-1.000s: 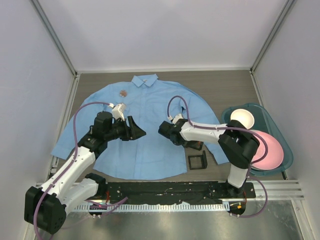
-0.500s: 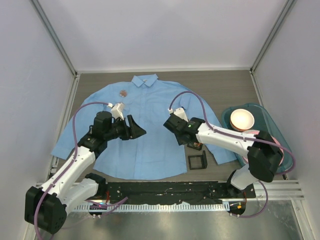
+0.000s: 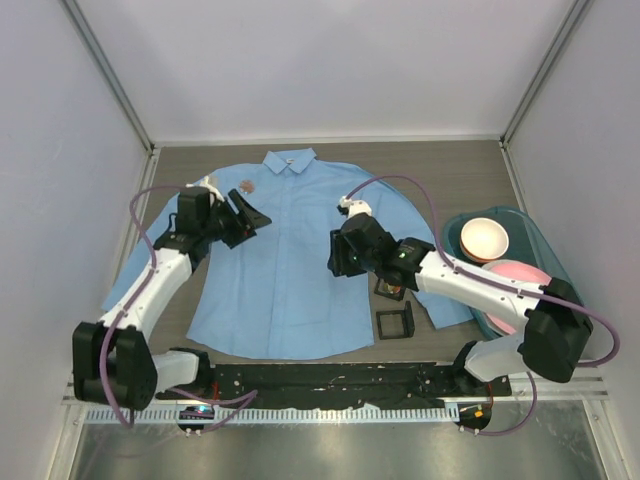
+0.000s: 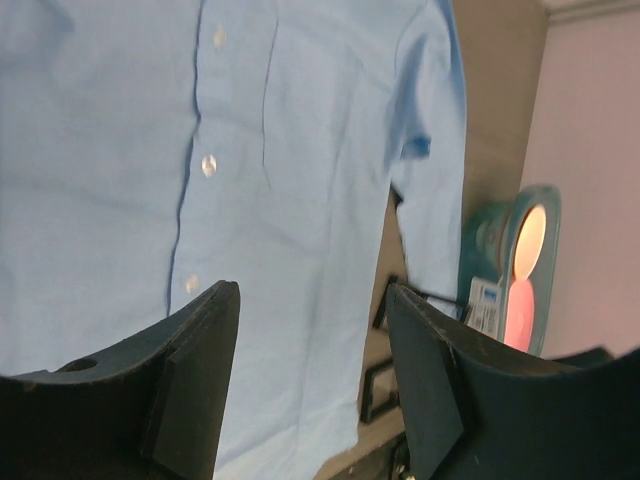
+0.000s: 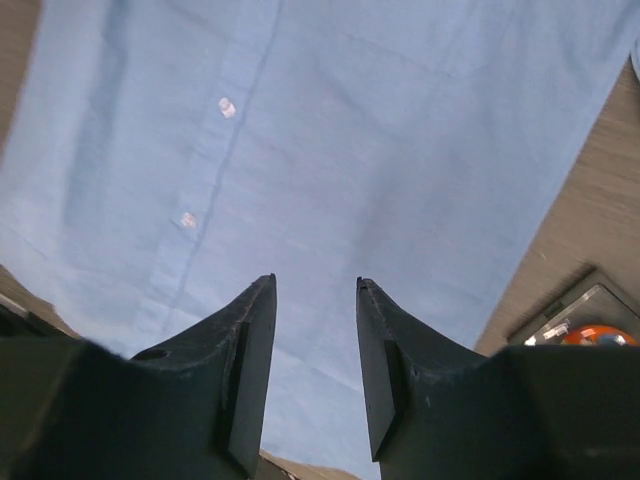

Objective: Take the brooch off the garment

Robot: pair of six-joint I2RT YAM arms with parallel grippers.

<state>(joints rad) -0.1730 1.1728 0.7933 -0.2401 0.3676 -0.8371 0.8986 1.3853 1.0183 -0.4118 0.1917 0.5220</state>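
The light blue shirt point(image 3: 290, 260) lies flat on the table with its collar at the far side. A small round brownish brooch point(image 3: 247, 185) is pinned on its chest just left of the collar. My left gripper point(image 3: 255, 212) is open and empty, hovering over the chest just below and right of the brooch. The left wrist view shows the shirt's button placket point(image 4: 205, 165) between the wide-open jaws of the left gripper point(image 4: 312, 290), with no brooch in sight. My right gripper point(image 3: 335, 263) is open and empty above the shirt's right front; the right gripper point(image 5: 315, 282) sees mostly cloth point(image 5: 400, 150).
A teal tray point(image 3: 536, 240) at the right holds a cream bowl point(image 3: 485, 237) and a pink plate point(image 3: 530, 300). A black square frame point(image 3: 394, 322) and a small black box point(image 3: 390, 288) lie beside the shirt's right sleeve. White walls enclose the table.
My left gripper has swung from the shirt's mid-left up toward the collar and brooch. My right arm has stretched out, its gripper rising slightly over the shirt's right front. Both stay open.
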